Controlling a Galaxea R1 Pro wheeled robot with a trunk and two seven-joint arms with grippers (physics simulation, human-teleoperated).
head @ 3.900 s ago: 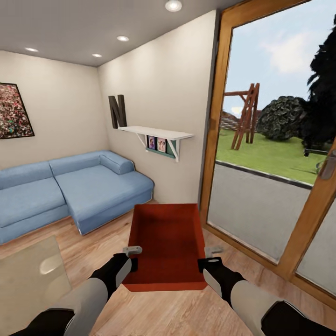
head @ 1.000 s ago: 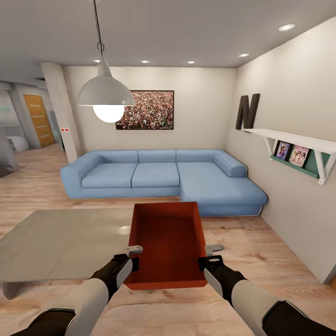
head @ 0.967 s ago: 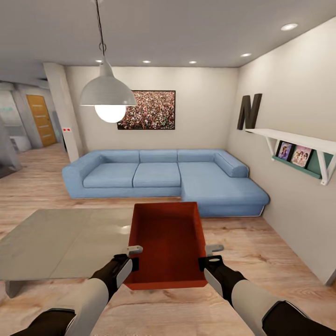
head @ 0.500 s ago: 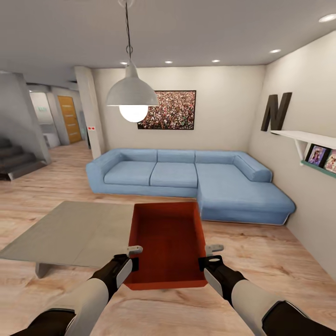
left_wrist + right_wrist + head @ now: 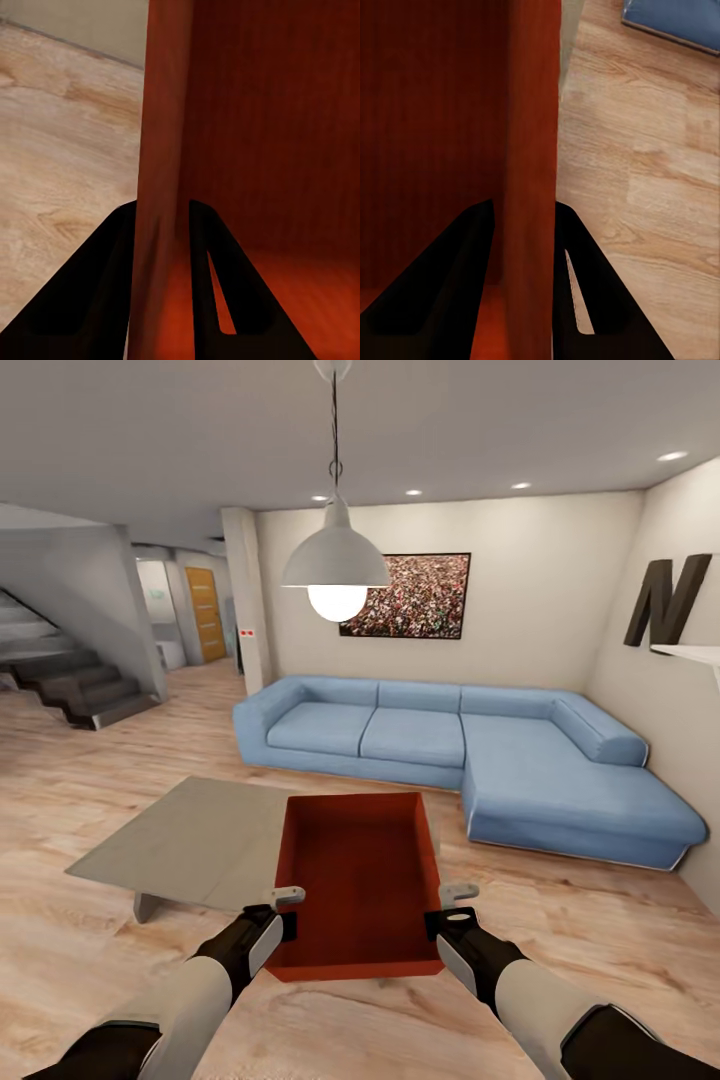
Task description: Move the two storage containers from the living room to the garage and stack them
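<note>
I hold one orange-red storage container [image 5: 362, 875] level in front of me above the wood-plank floor [image 5: 60, 790] of the living room. My left gripper [image 5: 284, 912] is shut on its left wall [image 5: 157, 187], one finger inside and one outside. My right gripper [image 5: 446, 910] is shut on its right wall [image 5: 534, 150] in the same way. The container is lidless and nothing lies in it.
A low grey coffee table [image 5: 185, 845] stands just left of the container. A blue sectional sofa [image 5: 460, 750] runs along the far wall. A pendant lamp [image 5: 336, 568] hangs ahead. Stairs [image 5: 75, 685] and a hallway with an orange door [image 5: 206, 615] lie at the left.
The whole view has swung left: the glass door and most of the shelf have left the picture, the stairs and hallway have come in. Both grippers keep the same hold on the container.
</note>
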